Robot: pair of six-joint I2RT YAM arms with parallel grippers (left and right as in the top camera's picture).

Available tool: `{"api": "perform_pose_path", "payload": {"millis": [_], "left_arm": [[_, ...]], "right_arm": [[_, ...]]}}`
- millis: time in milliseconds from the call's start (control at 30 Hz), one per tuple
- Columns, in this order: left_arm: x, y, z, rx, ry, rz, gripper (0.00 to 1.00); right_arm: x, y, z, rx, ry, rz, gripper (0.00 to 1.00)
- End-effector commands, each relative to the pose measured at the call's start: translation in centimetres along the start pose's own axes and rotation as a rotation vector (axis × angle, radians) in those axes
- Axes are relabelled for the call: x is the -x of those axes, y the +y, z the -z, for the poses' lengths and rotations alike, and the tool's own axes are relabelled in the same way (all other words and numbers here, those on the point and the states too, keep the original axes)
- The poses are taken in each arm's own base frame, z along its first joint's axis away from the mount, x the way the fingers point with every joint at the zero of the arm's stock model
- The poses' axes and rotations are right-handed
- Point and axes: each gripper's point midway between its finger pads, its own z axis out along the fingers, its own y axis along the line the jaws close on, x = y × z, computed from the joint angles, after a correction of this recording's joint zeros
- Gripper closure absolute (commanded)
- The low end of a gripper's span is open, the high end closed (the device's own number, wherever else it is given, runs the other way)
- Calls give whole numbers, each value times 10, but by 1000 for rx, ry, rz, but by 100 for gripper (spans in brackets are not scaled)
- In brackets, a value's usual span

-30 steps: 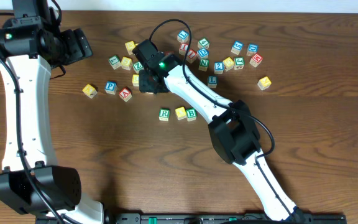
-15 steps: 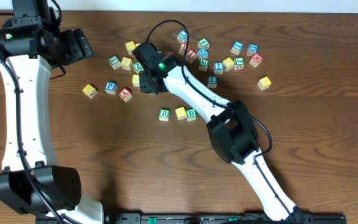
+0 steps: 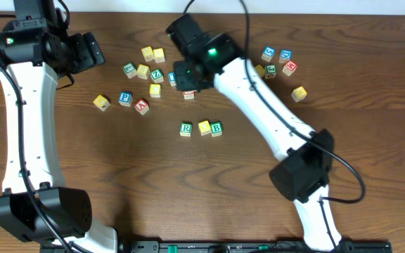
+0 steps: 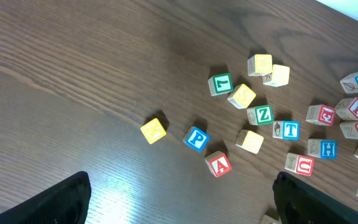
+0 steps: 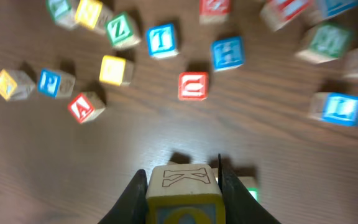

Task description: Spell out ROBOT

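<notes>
My right gripper (image 5: 182, 194) is shut on a wooden block (image 5: 182, 177) with an outlined K on its top and a yellow face below, held above the table. In the overhead view the right gripper (image 3: 188, 76) hangs over the middle of the block scatter. A short row stands in front of it: a green R block (image 3: 185, 128), a yellow block (image 3: 204, 127) and a green B block (image 3: 216, 128). A blue T block (image 5: 162, 38) lies among the loose blocks. My left gripper (image 4: 182, 199) is open and empty, high at the back left (image 3: 90, 49).
Loose letter blocks lie around: green Z (image 4: 263, 114), blue P (image 4: 196, 138), red A (image 4: 219, 163), red U (image 5: 192, 85), blue H (image 5: 227, 52), and a yellow one (image 3: 101, 102). More blocks cluster at the back right (image 3: 285, 55).
My right arm has swung up and to the right; its gripper moved from beside the left-hand blocks toward the middle back. The R, yellow, B row and the left arm have not moved.
</notes>
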Motion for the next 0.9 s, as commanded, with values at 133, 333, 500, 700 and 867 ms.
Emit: {"api": "perform_pose_path", "payload": {"millis": [133,333,500,700,867], "left_arm": [[0,4,-1,15,-1,13,7],[0,4,-1,15,0,13,7],[0,4,-1,15,0,13,7],[0,4,-1,15,-1,13,7],[0,4,-1,15,0,13,7]], "right_arm": [[-23,-76,22,-184,123,-35,90],[-79,-104,-37,-277,285,-63,94],[-102,-116,-78,-286,296,-71,92],[-114,-117,-100,-256,289,-89,91],[-121,-119,-105,-258,302,-92,81]]}}
